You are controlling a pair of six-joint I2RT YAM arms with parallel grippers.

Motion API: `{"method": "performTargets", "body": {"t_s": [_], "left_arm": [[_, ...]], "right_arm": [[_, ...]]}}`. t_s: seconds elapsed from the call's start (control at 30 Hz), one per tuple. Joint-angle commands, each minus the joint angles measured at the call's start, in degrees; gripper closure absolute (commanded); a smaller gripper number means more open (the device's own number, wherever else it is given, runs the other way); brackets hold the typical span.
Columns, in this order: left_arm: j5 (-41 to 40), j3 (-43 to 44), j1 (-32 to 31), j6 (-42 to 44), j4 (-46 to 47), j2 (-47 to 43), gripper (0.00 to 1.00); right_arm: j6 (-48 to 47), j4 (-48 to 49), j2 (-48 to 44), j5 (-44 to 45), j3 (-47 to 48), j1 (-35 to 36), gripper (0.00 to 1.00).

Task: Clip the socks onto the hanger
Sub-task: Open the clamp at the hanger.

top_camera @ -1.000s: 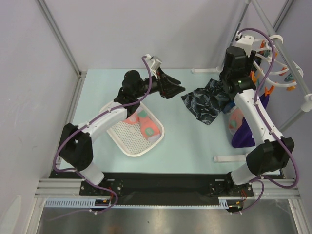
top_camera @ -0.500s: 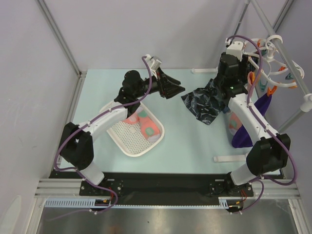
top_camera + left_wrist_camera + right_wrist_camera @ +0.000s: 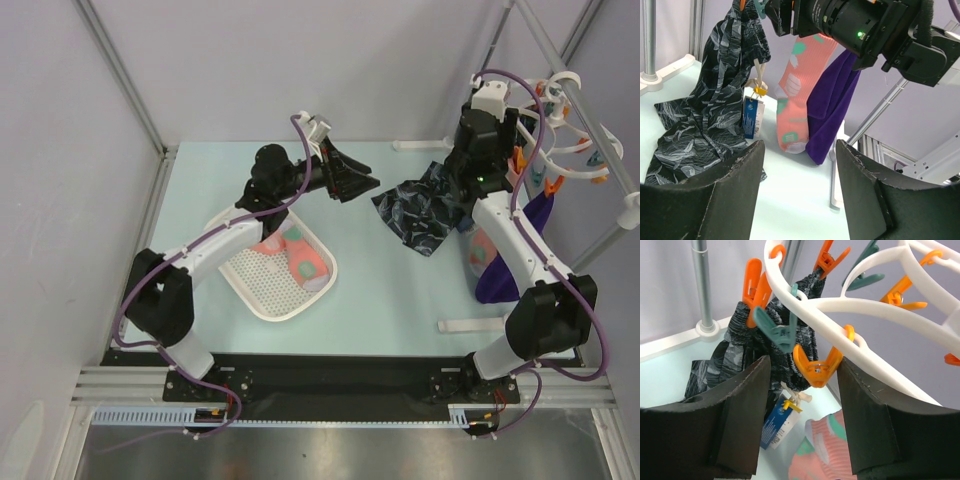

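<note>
Hovering right hand (image 3: 801, 367), jaws spread, beneath hanger (image 3: 865, 306)

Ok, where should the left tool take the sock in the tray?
Probably from straight above, pinching the sock across its narrow width near the middle. It lies flat in the tray, whose raised rim would block a sideways approach.

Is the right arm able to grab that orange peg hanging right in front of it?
Probably yes. The orange peg hangs from the hanger just ahead of the open right gripper, between its fingers, with nothing blocking. A teal peg hangs close beside it.
</note>
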Motion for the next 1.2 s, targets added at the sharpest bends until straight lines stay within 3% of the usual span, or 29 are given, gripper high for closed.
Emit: {"method": "performTargets", "body": {"t_s": [0.0, 0.17, 0.37, 0.5, 0.77, 0.87, 0.9, 1.17], "left_arm": [[1.5, -0.3, 0.6, -0.6, 2.9, 0.2, 0.36], [1.5, -0.4, 0.7, -0.6, 3.0, 0.2, 0.36], [2.0, -0.3, 0.8, -1.2, 3.5, 0.5, 0.36], [2.2, -0.3, 0.8, -1.4, 3.6, 0.6, 0.36], [2.5, -0.4, 0.8, -1.6, 3.8, 0.7, 0.36], [2.6, -0.4, 0.8, -1.6, 3.8, 0.6, 0.36], [2.6, -0.5, 0.8, -1.6, 3.8, 0.6, 0.36], [2.6, -0.4, 0.8, -1.6, 3.6, 0.4, 0.36]], "right_arm": [[-1.2, 4.0, -0.2, 0.1, 2.5, -0.3, 0.39], [-2.2, 5.3, 0.5, 0.9, 2.9, -0.4, 0.40], [-1.3, 6.0, 0.9, 2.2, 3.7, -0.8, 0.48], [-0.8, 6.1, 1.5, 3.8, 4.3, -0.8, 0.61], [1.1, 4.8, 1.4, 3.8, 4.7, -0.9, 0.76], [2.3, 3.2, 1.0, 3.9, 4.8, -0.9, 0.91], [2.8, 2.7, 1.1, 3.9, 4.9, -0.9, 1.00], [11.3, -8.6, -0.7, 1.5, 7.3, -0.9, 1.00]]}}
